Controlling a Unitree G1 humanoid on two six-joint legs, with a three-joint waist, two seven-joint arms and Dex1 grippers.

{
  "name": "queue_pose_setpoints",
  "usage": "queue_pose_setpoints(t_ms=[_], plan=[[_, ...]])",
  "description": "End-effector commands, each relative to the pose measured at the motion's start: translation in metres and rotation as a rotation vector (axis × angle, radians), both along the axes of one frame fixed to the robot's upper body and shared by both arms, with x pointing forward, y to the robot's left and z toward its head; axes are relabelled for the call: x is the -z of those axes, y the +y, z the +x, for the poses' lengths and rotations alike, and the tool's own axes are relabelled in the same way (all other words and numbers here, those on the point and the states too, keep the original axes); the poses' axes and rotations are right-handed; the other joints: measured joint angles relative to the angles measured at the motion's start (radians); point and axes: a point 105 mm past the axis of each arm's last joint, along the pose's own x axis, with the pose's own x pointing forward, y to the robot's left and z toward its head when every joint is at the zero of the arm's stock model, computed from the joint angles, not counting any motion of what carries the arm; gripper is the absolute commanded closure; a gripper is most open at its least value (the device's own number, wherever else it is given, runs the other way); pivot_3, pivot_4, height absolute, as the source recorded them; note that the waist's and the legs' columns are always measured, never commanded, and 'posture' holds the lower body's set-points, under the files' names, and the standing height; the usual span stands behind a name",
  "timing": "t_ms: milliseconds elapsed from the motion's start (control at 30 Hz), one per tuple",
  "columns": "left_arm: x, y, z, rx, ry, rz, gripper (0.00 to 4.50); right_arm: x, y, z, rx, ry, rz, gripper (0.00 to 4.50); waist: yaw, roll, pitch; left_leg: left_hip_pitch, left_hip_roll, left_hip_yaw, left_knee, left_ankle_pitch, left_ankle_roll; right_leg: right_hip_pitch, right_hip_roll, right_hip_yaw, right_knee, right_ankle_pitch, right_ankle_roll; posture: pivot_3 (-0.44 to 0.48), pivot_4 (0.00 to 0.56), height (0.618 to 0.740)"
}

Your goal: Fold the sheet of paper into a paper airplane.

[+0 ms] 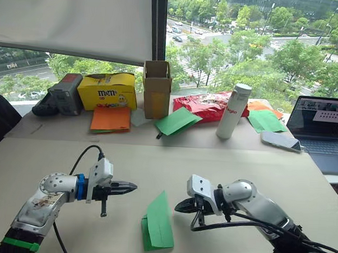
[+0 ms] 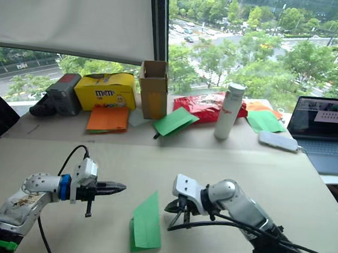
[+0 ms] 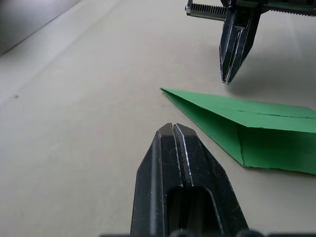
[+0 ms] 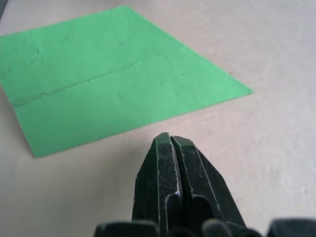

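Nearest us, low in the centre of the left eye view, we see the paper airplane (image 1: 158,224) resting partly open on the pale worktop (image 1: 156,165), a layered green wedge with its point toward the far side. Our left pincer (image 1: 134,186) hangs at the lower left of centre, its tips aimed at the wedge's point but apart from it; its two black fingers (image 3: 173,148) are pressed together and hold nothing. Our right pincer (image 1: 177,206) sits just right of the wedge, near its edge without touching, and its fingers (image 4: 170,153) are likewise closed on nothing.

Farther back, along the window side of the worktop, we find orange paper sheets (image 1: 110,118) at the upper left of centre, a loose green sheet (image 1: 177,120) beside them, and a white bottle (image 1: 233,111) standing upright. Behind these stand a yellow M&M's box (image 1: 107,91), a tall open cardboard box (image 1: 157,88) and a red snack bag (image 1: 205,104). At the right we see a phone (image 1: 280,140) and an open laptop (image 1: 320,127).
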Motion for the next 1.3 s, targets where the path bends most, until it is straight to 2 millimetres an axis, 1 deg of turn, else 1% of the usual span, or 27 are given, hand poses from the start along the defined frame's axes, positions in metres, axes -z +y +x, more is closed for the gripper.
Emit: queue_pose_setpoints(t_ms=[33, 167, 267, 333, 433, 467, 533, 600, 700, 767, 867, 967, 1067, 1133, 1233, 1267, 1300], plan=[[-0.004, -0.011, 0.007, 0.137, -0.173, 0.108, 4.5, -0.024, -0.005, -0.003, 0.027, -0.024, 0.047, 4.48, -0.001, 0.0, 0.0, -0.001, 0.0, 0.001, -0.001, 0.0, 0.0, 0.001, 0.001, 0.0, 0.0, 0.0, 0.0, 0.0, 0.15, 0.74], [-0.007, -0.024, 0.015, 0.259, -0.269, 0.149, 4.5, -0.027, -0.014, -0.002, 0.097, -0.028, 0.037, 4.48, 0.002, -0.001, 0.001, -0.001, 0.001, 0.001, -0.001, 0.0, 0.0, 0.001, 0.004, -0.001, 0.001, 0.0, 0.0, 0.0, 0.15, 0.74], [0.004, -0.029, 0.013, 0.399, -0.304, 0.231, 3.74, -0.026, -0.021, -0.001, 0.148, -0.035, 0.038, 4.5, 0.002, -0.002, 0.002, -0.001, 0.001, 0.001, 0.0, 0.0, 0.0, 0.0, 0.004, -0.001, 0.001, 0.0, 0.0, 0.0, 0.15, 0.74], [0.01, -0.029, 0.014, 0.47, -0.342, 0.28, 3.03, -0.026, -0.023, -0.001, 0.173, -0.039, 0.038, 4.5, 0.002, -0.002, 0.002, -0.001, 0.001, 0.001, 0.0, 0.0, 0.001, 0.0, 0.003, -0.001, 0.0, 0.0, 0.0, 0.0, 0.15, 0.74], [0.014, -0.037, 0.016, 0.563, -0.415, 0.319, 1.99, -0.025, -0.027, 0.0, 0.211, -0.047, 0.035, 4.5, 0.002, -0.003, 0.002, -0.002, 0.001, 0.001, 0.001, 0.0, 0.001, 0.0, 0.003, -0.001, 0.0, 0.0, 0.0, 0.0, 0.15, 0.74], [0.015, -0.038, 0.017, 0.59, -0.445, 0.337, 1.71, -0.024, -0.028, 0.0, 0.218, -0.049, 0.032, 4.5, 0.002, -0.004, 0.003, -0.002, 0.001, 0.001, 0.001, 0.0, 0.001, 0.0, 0.003, -0.001, 0.0, 0.0, 0.0, 0.0, 0.15, 0.74], [0.011, -0.048, 0.019, 0.625, -0.502, 0.315, 1.03, -0.024, -0.03, -0.001, 0.238, -0.05, 0.034, 4.5, 0.003, -0.004, 0.003, -0.004, 0.001, 0.001, 0.002, 0.0, 0.001, 0.0, 0.003, -0.001, 0.001, 0.0, 0.0, 0.0, 0.15, 0.74], [0.008, -0.056, 0.021, 0.652, -0.538, 0.294, 1.03, -0.024, -0.03, -0.001, 0.255, -0.052, 0.039, 4.5, 0.004, -0.005, 0.003, -0.006, 0.001, 0.0, 0.004, 0.0, 0.002, -0.001, 0.004, -0.001, 0.001, 0.0, 0.001, 0.0, 0.15, 0.74], [0.012, -0.061, 0.022, 0.718, -0.575, 0.336, 1.03, -0.023, -0.032, -0.001, 0.276, -0.056, 0.039, 4.5, 0.003, -0.005, 0.003, -0.007, 0.0, 0.0, 0.005, -0.001, 0.003, 0.0, 0.004, -0.002, 0.001, 0.001, 0.002, 0.0, 0.15, 0.74], [0.012, -0.069, 0.023, 0.739, -0.596, 0.325, 1.03, -0.023, -0.031, -0.002, 0.282, -0.057, 0.042, 4.5, 0.002, -0.005, 0.003, -0.007, 0.0, 0.0, 0.005, -0.001, 0.003, 0.0, 0.004, -0.002, 0.001, 0.001, 0.002, 0.0, 0.15, 0.74], [0.015, -0.076, 0.023, 0.779, -0.62, 0.339, 1.8, -0.022, -0.032, -0.002, 0.295, -0.062, 0.039, 4.5, 0.002, -0.005, 0.003, -0.007, 0.0, 0.0, 0.005, -0.001, 0.003, 0.0, 0.004, -0.002, 0.001, 0.001, 0.002, 0.0, 0.15, 0.74], [0.018, -0.076, 0.024, 0.789, -0.607, 0.348, 2.83, -0.023, -0.033, -0.002, 0.309, -0.068, 0.039, 4.5, 0.001, -0.005, 0.004, -0.007, 0.0, 0.0, 0.005, -0.001, 0.003, 0.0, 0.004, -0.002, 0.001, 0.001, 0.002, 0.0, 0.15, 0.74], [0.019, -0.072, 0.029, 0.75, -0.569, 0.364, 3.86, -0.023, -0.034, -0.001, 0.316, -0.074, 0.036, 4.5, 0.002, -0.005, 0.004, -0.007, 0.0, -0.001, 0.005, -0.001, 0.003, 0.0, 0.004, -0.002, 0.002, 0.001, 0.002, 0.0, 0.15, 0.74], [0.018, -0.067, 0.036, 0.666, -0.51, 0.372, 4.47, -0.028, -0.034, 0.001, 0.329, -0.091, 0.05, 4.5, 0.002, -0.006, 0.004, -0.007, 0.0, -0.001, 0.005, 0.0, 0.003, 0.0, 0.004, -0.002, 0.002, 0.001, 0.002, 0.0, 0.15, 0.74], [0.02, -0.055, 0.05, 0.492, -0.446, 0.427, 4.47, -0.04, -0.037, 0.01, 0.356, -0.13, 0.069, 4.5, -0.001, -0.006, 0.004, -0.008, 0.0, -0.001, 0.005, 0.0, 0.003, 0.0, 0.004, -0.002, 0.002, 0.001, 0.003, 0.0, 0.15, 0.74], [0.021, -0.05, 0.054, 0.435, -0.419, 0.447, 4.47, -0.042, -0.039, 0.013, 0.363, -0.142, 0.062, 4.5, -0.002, -0.007, 0.004, -0.008, 0.0, -0.001, 0.005, 0.0, 0.003, -0.001, 0.004, -0.002, 0.003, 0.001, 0.003, 0.0, 0.15, 0.74], [0.023, -0.047, 0.053, 0.412, -0.407, 0.458, 4.47, -0.043, -0.041, 0.014, 0.366, -0.15, 0.055, 4.5, -0.002, -0.007, 0.004, -0.007, 0.0, -0.001, 0.006, 0.0, 0.003, -0.001, 0.004, -0.002, 0.005, 0.0, 0.004, 0.0, 0.15, 0.74]])
